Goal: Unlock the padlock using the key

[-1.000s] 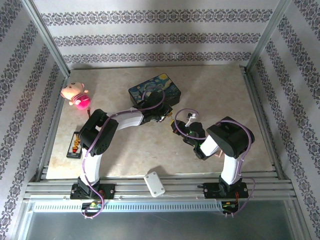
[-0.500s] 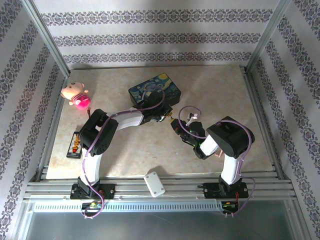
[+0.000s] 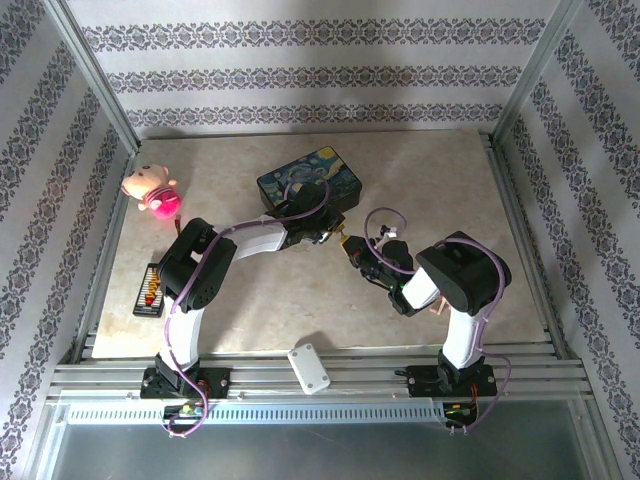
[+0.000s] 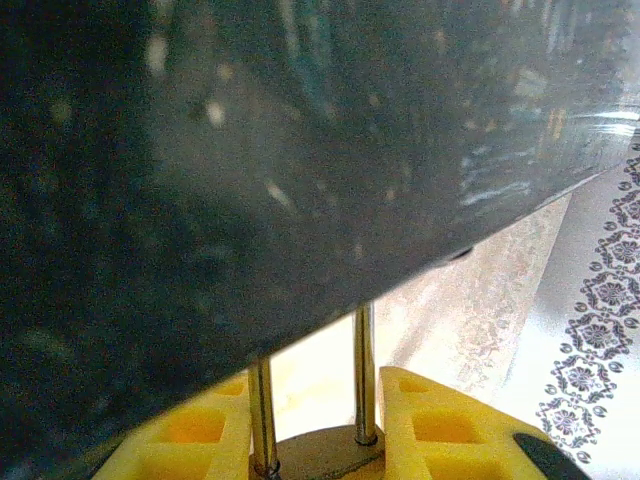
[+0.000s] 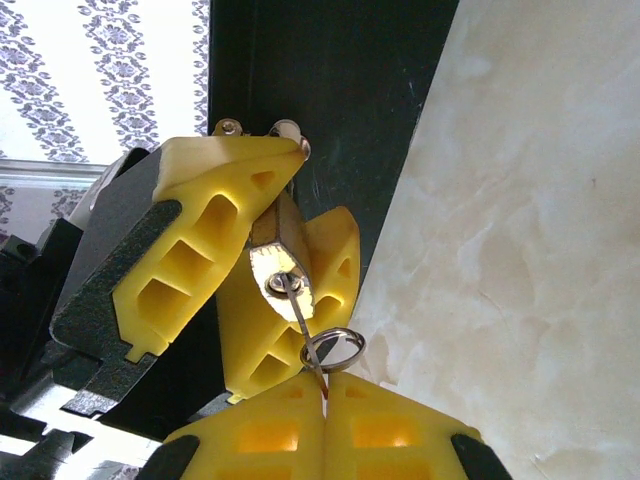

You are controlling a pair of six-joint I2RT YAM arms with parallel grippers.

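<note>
The padlock (image 5: 277, 262) is squeezed by the left gripper (image 4: 312, 415); the key (image 5: 291, 298), pinched by the right gripper (image 5: 325, 408), is poked into it.

- Left gripper (image 4: 315, 445): yellow fingers (image 4: 440, 420) closed on either side of the padlock (image 4: 320, 452), brass body clamped between them.
- Shackle (image 4: 363, 370): two silvery legs run straight up from the body; their tops are hidden by the tin (image 4: 250, 150).
- Tin: dark, just above the fingers.
- Pale table (image 4: 470, 300) beyond the right finger, patterned wall (image 4: 600, 330) past it.
</note>
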